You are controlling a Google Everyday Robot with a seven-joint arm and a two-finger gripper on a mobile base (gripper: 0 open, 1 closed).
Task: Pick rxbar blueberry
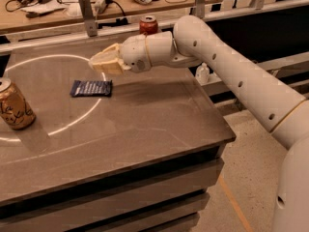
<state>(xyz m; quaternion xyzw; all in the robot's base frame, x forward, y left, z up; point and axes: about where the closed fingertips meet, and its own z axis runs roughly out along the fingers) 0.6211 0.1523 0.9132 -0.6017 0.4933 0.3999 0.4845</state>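
Note:
The rxbar blueberry (91, 88) is a flat dark navy bar with white print, lying on the grey table (145, 124) left of centre. My gripper (95, 63) hangs in the air just above and slightly behind the bar, pointing left, with nothing in it. It does not touch the bar. The white arm reaches in from the right.
A gold-brown can (15, 109) stands at the table's left edge. A red cola can (148, 24) stands at the back edge behind my wrist. A white circle is marked on the tabletop. A cluttered bench (58, 4) lies behind; the table's right edge drops to the floor.

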